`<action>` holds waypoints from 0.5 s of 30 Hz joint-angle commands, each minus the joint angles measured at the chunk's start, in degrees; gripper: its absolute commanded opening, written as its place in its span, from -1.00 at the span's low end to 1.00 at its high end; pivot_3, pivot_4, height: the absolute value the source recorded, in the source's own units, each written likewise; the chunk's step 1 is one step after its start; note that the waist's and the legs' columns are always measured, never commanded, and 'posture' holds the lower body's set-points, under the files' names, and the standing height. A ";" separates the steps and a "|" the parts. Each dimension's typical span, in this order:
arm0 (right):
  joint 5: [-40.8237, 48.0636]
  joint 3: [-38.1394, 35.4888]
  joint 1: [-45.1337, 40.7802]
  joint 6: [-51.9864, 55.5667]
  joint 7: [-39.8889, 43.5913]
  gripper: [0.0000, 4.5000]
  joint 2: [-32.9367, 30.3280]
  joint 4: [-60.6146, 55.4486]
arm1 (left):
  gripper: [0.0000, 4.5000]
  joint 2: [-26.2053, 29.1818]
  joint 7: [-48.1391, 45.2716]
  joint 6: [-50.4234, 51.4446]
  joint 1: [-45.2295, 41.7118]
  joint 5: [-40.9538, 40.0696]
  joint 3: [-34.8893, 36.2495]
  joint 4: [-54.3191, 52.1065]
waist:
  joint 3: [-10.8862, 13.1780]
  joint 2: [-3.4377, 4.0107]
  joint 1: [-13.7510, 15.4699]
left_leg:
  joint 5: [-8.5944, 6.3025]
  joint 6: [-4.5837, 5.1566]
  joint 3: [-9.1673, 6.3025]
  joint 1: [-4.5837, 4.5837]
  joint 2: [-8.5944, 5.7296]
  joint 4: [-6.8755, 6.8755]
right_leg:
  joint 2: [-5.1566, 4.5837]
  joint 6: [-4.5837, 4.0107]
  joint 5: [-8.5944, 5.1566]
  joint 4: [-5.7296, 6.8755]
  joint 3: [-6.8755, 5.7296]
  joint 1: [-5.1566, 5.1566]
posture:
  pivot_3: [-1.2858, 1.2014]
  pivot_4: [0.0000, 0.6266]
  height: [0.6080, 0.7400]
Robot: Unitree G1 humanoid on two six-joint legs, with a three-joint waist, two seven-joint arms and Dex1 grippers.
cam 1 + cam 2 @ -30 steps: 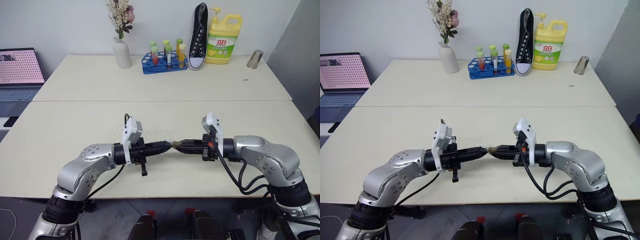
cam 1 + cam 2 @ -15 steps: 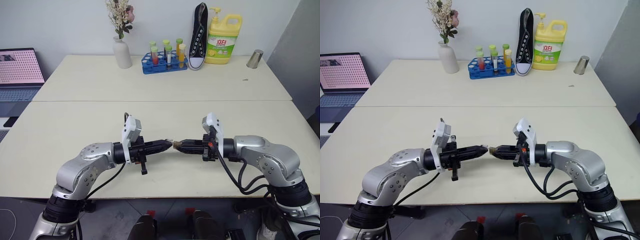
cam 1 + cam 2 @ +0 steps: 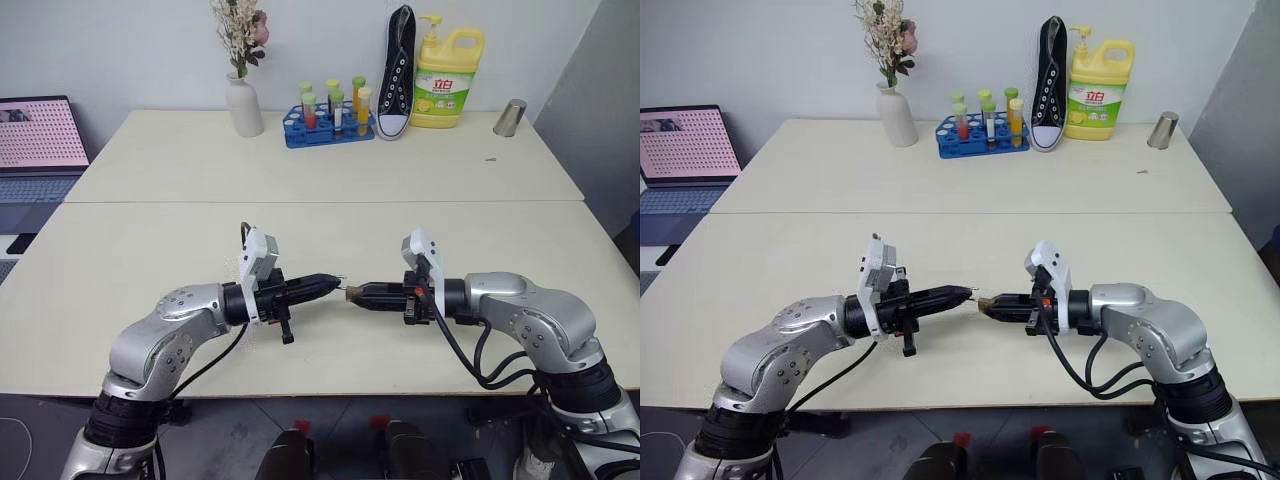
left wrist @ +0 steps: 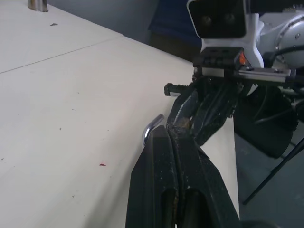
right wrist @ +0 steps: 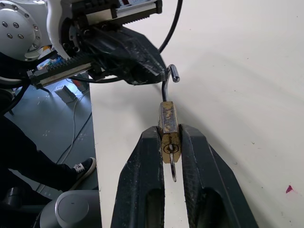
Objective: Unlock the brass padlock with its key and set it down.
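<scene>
Above the counter [image 3: 130, 270], the right hand [image 5: 170, 137] pinches the brass padlock [image 5: 168, 130], its key at 6 o'clock. At 9 o'clock, the left hand [image 3: 335, 281], squeezed tight, is right by the shackle [image 5: 169, 76].
</scene>
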 commanded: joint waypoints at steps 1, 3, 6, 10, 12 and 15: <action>1.13 -1.25 -0.10 1.35 -1.14 -0.93 0.45 -0.47 | -1.00 4.94 -5.51 -15.33 3.84 10.16 1.10 -2.26 | 0.00 0.01 -0.13 | 0.00 0.00 0.02 0.01 0.00 -0.02 | 0.00 0.00 0.00 0.00 0.04 -0.01 | 0.03 -0.52 1.00; 1.53 -1.59 -0.16 2.77 -2.28 -0.93 1.16 0.44 | -0.92 8.54 -10.63 -31.35 7.21 19.18 -0.32 1.06 | 0.02 0.04 -0.10 | 0.00 -0.01 0.07 0.02 0.02 -0.06 | 0.01 -0.04 -0.02 -0.01 0.06 -0.04 | 0.03 -0.52 1.00; 1.65 -1.67 -0.61 4.50 -3.49 -0.93 2.19 1.93 | -0.62 9.21 -12.96 -44.88 9.31 24.45 -0.75 6.58 | 0.06 0.10 0.29 | 0.01 -0.02 0.09 0.00 0.00 -0.07 | -0.02 -0.08 -0.03 -0.04 0.07 -0.04 | 0.03 -0.52 1.00; 0.88 -0.62 -1.51 6.72 -3.74 -0.93 3.02 5.04 | -0.04 7.89 -12.57 -52.23 10.88 25.73 -0.27 8.93 | 0.06 0.10 0.49 | 0.00 0.00 0.04 -0.08 -0.02 -0.05 | -0.06 -0.07 -0.03 -0.15 0.01 -0.01 | 0.03 -0.52 1.00; 0.90 -0.44 -2.40 8.29 -4.25 -0.93 3.97 7.23 | 0.21 7.37 -11.63 -52.44 11.85 25.17 0.12 8.48 | 0.06 0.11 0.34 | -0.01 0.01 0.04 -0.09 -0.02 -0.07 | -0.08 -0.05 -0.02 -0.24 0.00 0.00 | 0.03 -0.52 1.00; -0.07 0.40 -4.71 9.61 -4.78 -0.93 5.97 12.18 | 0.66 6.85 -10.12 -51.86 13.47 25.15 0.21 7.55 | 0.07 0.12 0.00 | -0.01 0.01 0.03 -0.09 0.00 -0.08 | -0.06 -0.05 -0.02 -0.22 -0.02 -0.01 | 0.03 -0.52 1.00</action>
